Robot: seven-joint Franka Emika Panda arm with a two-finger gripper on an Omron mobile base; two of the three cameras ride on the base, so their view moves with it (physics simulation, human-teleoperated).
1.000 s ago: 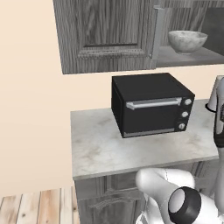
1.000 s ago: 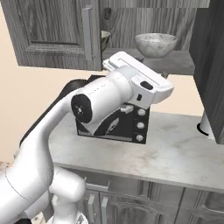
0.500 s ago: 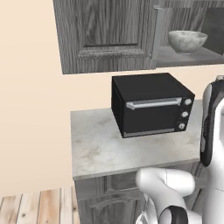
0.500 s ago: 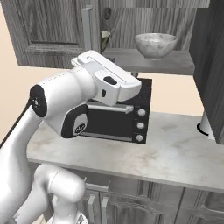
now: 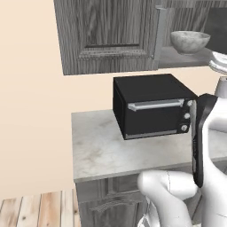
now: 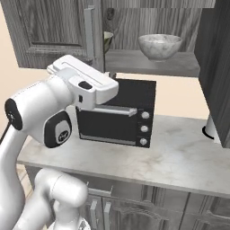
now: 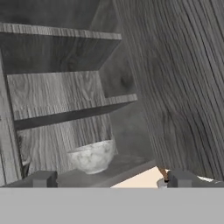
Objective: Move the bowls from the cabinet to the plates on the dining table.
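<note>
Cabinet (image 6: pixel 49 31) is open w/ one marbled bowl (image 6: pixel 160 46) on the lower shelf. A second bowl (image 6: pixel 108 41) is mostly hidden behind the door edge in the right cam, just a greenish sliver. Left cam shows the marbled one, cut close to the frame edge. Hand cam has the gripper (image 7: pixel 109 178) w/ tips wide apart, nothing between them, pointing at the shelf. Black oven (image 5: pixel 150 106) sits on the counter (image 5: pixel 102 146) below.

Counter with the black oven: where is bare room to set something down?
Free marble lies left of the toaster oven, toward the counter edge, in front of it, and right of it. The far right is crowded by a white object by the cabinet side.
</note>
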